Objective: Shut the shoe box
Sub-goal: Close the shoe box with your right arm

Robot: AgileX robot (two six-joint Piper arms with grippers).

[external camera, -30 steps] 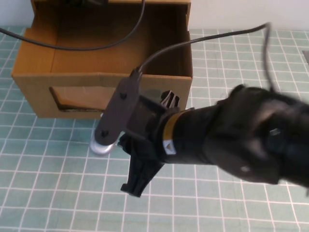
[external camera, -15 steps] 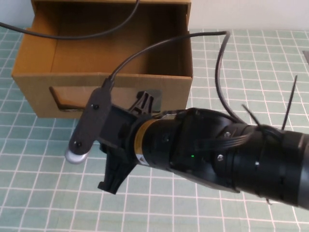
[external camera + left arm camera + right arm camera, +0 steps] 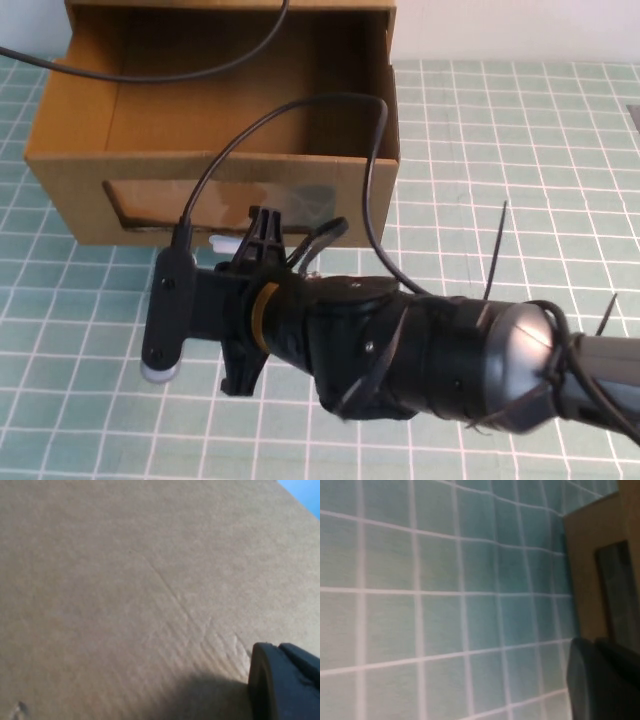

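Note:
The shoe box [image 3: 70, 175] is a brown cardboard drawer standing pulled open at the far left of the table. Its front has a clear window [image 3: 215, 205], and the small white pull tab [image 3: 222, 241] shows just below it. My right gripper [image 3: 293, 230] is at the box front, just right of the tab, with its fingers closed together and nothing between them. The right wrist view shows the box front [image 3: 585, 570] beside one finger [image 3: 600, 680]. My left gripper [image 3: 285, 680] is close against a plain cardboard surface [image 3: 125, 580] and is out of the high view.
The table is covered by a teal mat with a white grid [image 3: 500, 130]. My right arm [image 3: 430, 360] fills the near middle and right of the high view. Black cables [image 3: 150, 72] cross over the open box. A pale wall lies behind the box.
My right arm has swung left and turned at the wrist. Its gripper has come up to the box front near the tab. The box has not visibly moved.

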